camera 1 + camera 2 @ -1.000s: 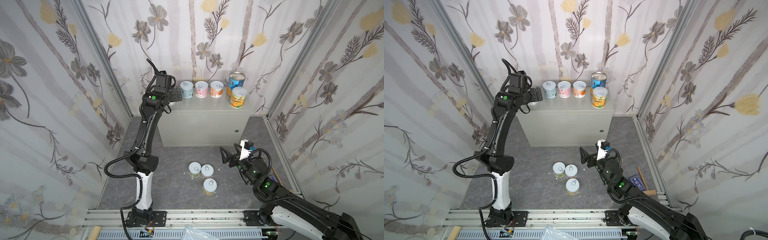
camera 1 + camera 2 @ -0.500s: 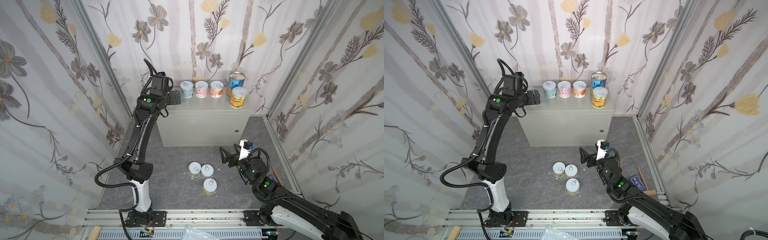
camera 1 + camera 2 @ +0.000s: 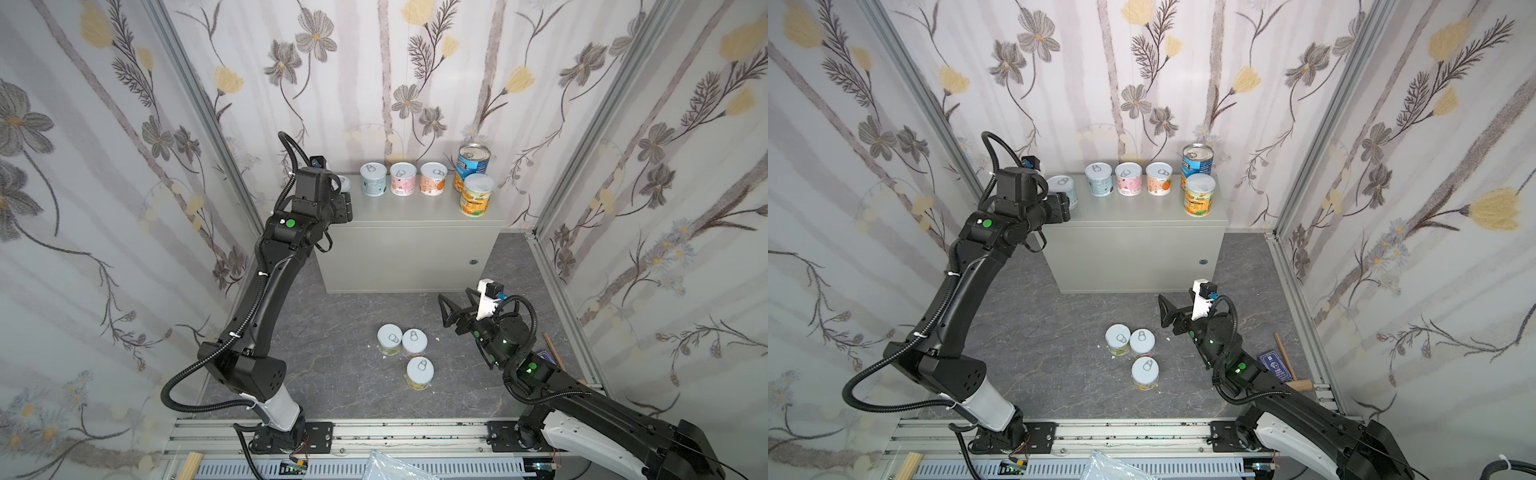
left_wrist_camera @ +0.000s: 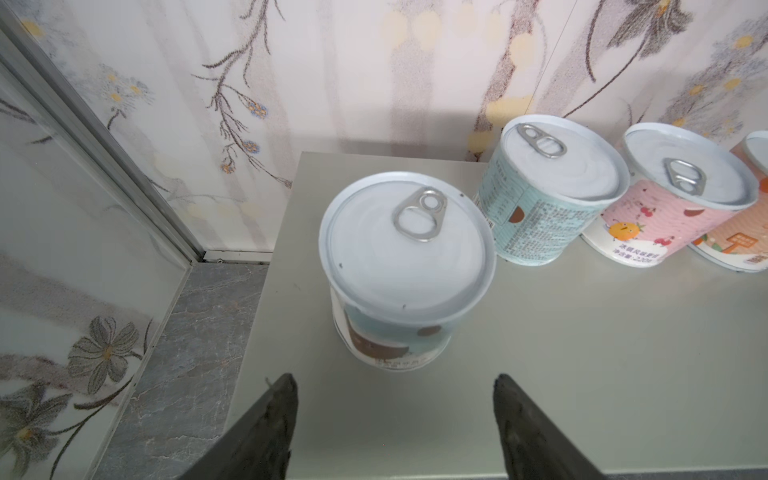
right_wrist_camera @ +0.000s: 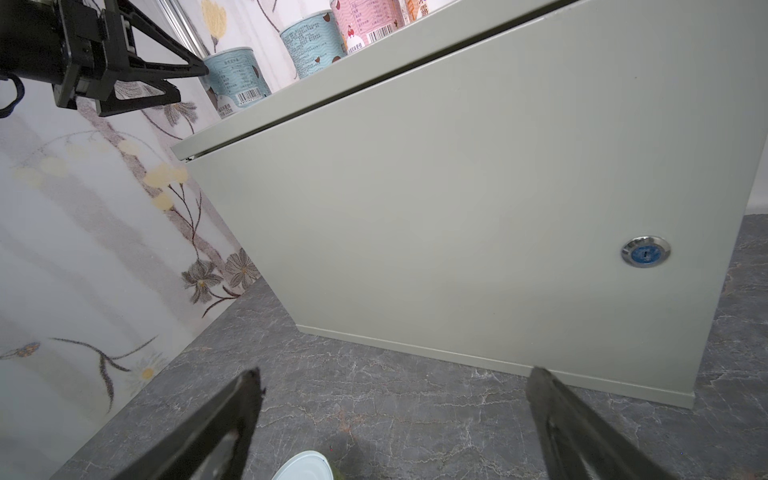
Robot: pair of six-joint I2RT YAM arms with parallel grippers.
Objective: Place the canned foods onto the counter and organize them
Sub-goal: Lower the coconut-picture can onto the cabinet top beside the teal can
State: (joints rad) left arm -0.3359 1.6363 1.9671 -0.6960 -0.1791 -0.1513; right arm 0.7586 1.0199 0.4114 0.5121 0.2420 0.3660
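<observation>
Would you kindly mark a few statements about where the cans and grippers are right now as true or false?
1. Three short cans stand on the floor. True.
2. The left gripper is clamped on the leftmost can. False: its jaws are apart, and the can stands free on the counter, beyond the fingertips.
3. The tall blue can lies on its side. False: it stands upright, behind the orange-yellow can.
4. The right gripper is open and holds nothing. True.
</observation>
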